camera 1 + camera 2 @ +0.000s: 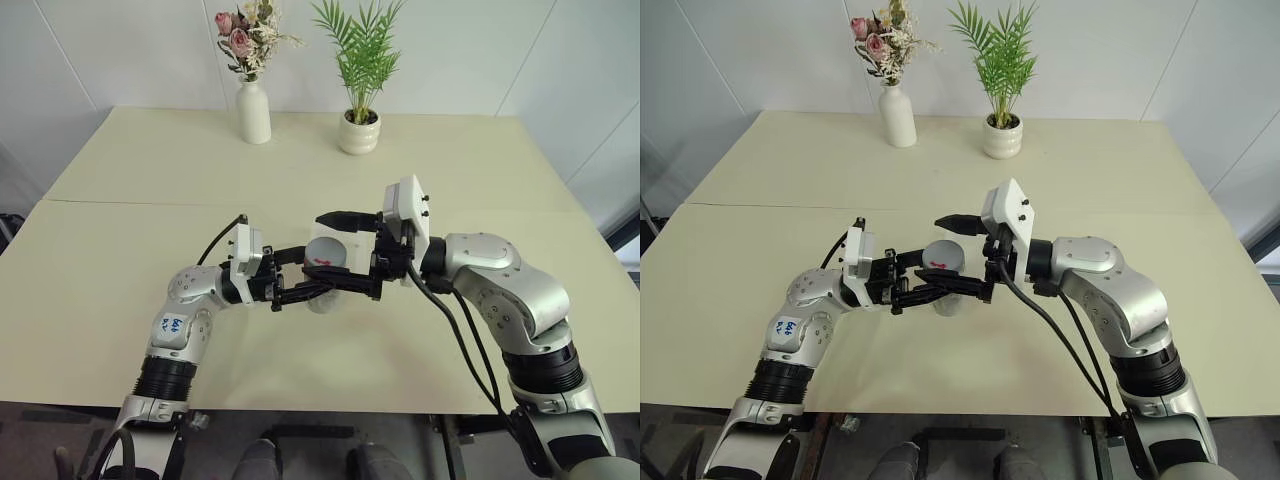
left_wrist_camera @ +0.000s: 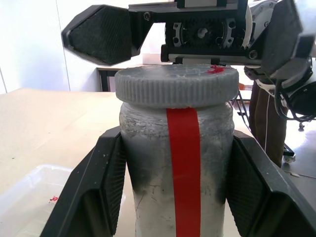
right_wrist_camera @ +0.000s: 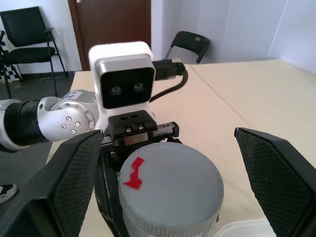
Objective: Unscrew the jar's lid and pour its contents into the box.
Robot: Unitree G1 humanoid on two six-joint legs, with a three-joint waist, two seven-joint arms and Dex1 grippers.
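Left gripper [image 1: 312, 290] closed on the body of the jar [image 2: 177, 163], one pad pressed to each side of the glass; the jar is held clear of the table [image 1: 120, 260], above its middle and nearer the front edge than the far edge. In the left wrist view the jar's long axis runs upright, the lid [image 2: 177, 85] uppermost and seated on the neck, a red mark on its top face.

Right gripper [image 3: 163, 163] spread wide, holding nothing. Its two fingers [image 3: 69, 182] are still above the level of the lid, not yet on either side of the rim. The right hand is therefore the nearer to the lid; judged from this, the next move is descent of those fingers and closure inward onto the ribbed rim, then a twist about the jar's axis.

The box [image 2: 22, 197] lies on the table below the jar. The vase [image 1: 253, 112] and plant pot [image 1: 359, 132] stand near the far edge, well apart from both arms, leaving open room all round.
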